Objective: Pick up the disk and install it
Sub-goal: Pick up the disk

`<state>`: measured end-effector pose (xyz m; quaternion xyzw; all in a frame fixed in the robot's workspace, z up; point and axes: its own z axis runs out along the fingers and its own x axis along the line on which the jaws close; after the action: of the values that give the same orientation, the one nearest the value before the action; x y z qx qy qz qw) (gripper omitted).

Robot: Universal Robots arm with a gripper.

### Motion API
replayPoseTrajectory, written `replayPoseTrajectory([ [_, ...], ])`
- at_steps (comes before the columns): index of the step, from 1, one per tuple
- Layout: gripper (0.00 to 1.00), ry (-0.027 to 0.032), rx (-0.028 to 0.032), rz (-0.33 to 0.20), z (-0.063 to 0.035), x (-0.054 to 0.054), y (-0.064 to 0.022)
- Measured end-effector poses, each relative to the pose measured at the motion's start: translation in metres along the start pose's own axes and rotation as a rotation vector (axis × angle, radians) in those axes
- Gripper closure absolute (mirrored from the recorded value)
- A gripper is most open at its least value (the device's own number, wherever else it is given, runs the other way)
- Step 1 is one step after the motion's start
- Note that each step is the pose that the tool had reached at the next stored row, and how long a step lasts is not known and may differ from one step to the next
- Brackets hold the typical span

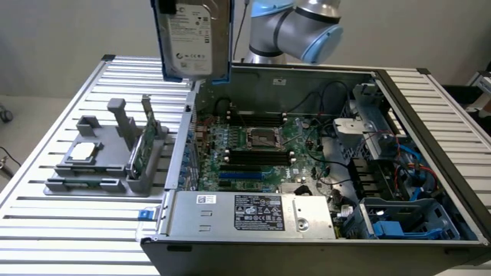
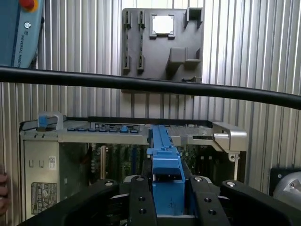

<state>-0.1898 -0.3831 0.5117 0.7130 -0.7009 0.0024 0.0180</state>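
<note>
Claw: the claw [image 2: 169,200] is gripping the disk. Its 2 black fingers [image 2: 141,197] are pressing on the 2 sides of the blue rail.
Disk: the disk [image 1: 193,40] is hanging high in the air. It is standing on its edge, with its white label (the one with black print) facing the exterior view.
Disk place: it is floating over the side of the computer case [image 1: 322,244] that is nearest the grey holder, and it is not touching the case.
Disk up close: in the wrist view the blue rail of the disk [image 2: 165,155] is sticking out from between the fingers, over the case wall.
Computer case: it is lying open on the slatted surface [image 1: 69,230], showing its green board [image 1: 253,149] and a silver power box [image 1: 253,213].
Blue part: a blue plastic piece [image 1: 391,229] is sitting in the case corner at the exterior view's right.
Grey holder: the grey holder [image 1: 100,172] is sitting on the surface just beside the case, at the exterior view's left.
Chip: 1 small square silver chip [image 1: 83,151] is lying in the holder.
Green card: 1 thin green card [image 1: 146,144] is standing up in the holder.
Arm: the blue and silver arm [image 1: 299,26] is bending behind the case.
Cable: a black cable [image 2: 150,84] is running across in front of the holder.
</note>
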Motion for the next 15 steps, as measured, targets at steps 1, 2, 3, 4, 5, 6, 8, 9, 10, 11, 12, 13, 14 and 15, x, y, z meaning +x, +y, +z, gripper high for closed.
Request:
replayPoseTrajectory([
  [1, 0.67, 0.0, -0.0001, 0.0, -0.0001, 0.002, -0.0048],
  [2, 0.67, 0.0, 0.0, 0.0, -0.0001, 0.004, -0.0092],
  [3, 0.67, 0.0, -0.0001, 0.0, -0.0002, 0.005, -0.0137],
  [4, 0.67, 0.0, -0.0001, 0.0, -0.0003, 0.007, -0.0181],
  [5, 0.67, 0.0001, -0.0002, 0.0, -0.0004, 0.009, -0.0226],
  [6, 0.67, 0.0, -0.0003, 0.0, -0.0004, 0.01, -0.0272],
  [8, 0.67, 0.0, -0.0002, 0.0, -0.0005, 0.014, -0.0359],
  [9, 0.67, -0.0001, -0.0002, 0.0, -0.0005, 0.015, -0.0406],
  [10, 0.67, -0.0001, -0.0002, 0.0, -0.0006, 0.017, -0.0452],
  [11, 0.67, -0.0001, -0.0002, 0.0, -0.0007, 0.019, -0.0497],
  [12, 0.67, -0.0001, -0.0002, 0.0, -0.0007, 0.02, -0.0542],
  [13, 0.67, -0.0002, -0.0002, 0.0, -0.0008, 0.022, -0.059],
  [14, 0.67, -0.0002, -0.0002, 0.0, -0.0008, 0.024, -0.0635],
  [15, 0.67, -0.0001, -0.0003, 0.0, -0.0009, 0.026, -0.0678],
])
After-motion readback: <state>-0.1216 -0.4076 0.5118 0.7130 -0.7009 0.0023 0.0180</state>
